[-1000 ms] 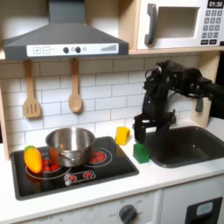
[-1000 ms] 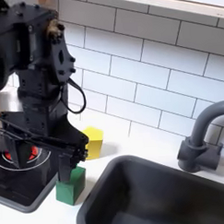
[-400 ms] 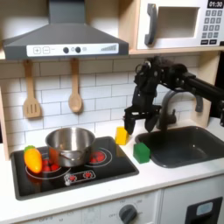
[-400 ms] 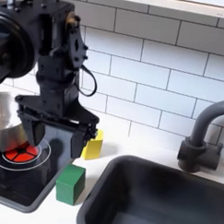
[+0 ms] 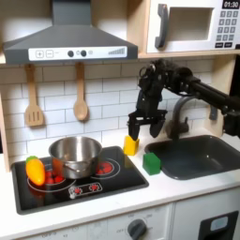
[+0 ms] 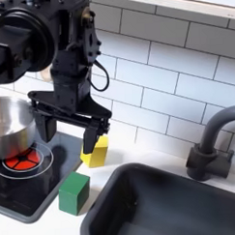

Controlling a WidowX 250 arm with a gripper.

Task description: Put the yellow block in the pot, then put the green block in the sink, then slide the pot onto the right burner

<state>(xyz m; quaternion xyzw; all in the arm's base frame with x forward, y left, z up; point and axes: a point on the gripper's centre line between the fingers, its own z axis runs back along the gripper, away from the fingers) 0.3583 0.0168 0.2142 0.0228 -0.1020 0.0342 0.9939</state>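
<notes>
Gripper, fingers spread, hangs above the yellow block, which stands tilted.

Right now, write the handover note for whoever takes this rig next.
Gripper: open, hanging just above the yellow block, not gripping it.
Yellow block: on the counter between the stove and the sink, near the wall.
Green block: on the counter at the stove's front corner, beside the sink, untouched.
Pot: on the burner at the first exterior view's left; no block seen inside.
Done: nothing yet.
Left: yellow block into the pot, green block into the sink, then slide the pot to the other burner.
</notes>
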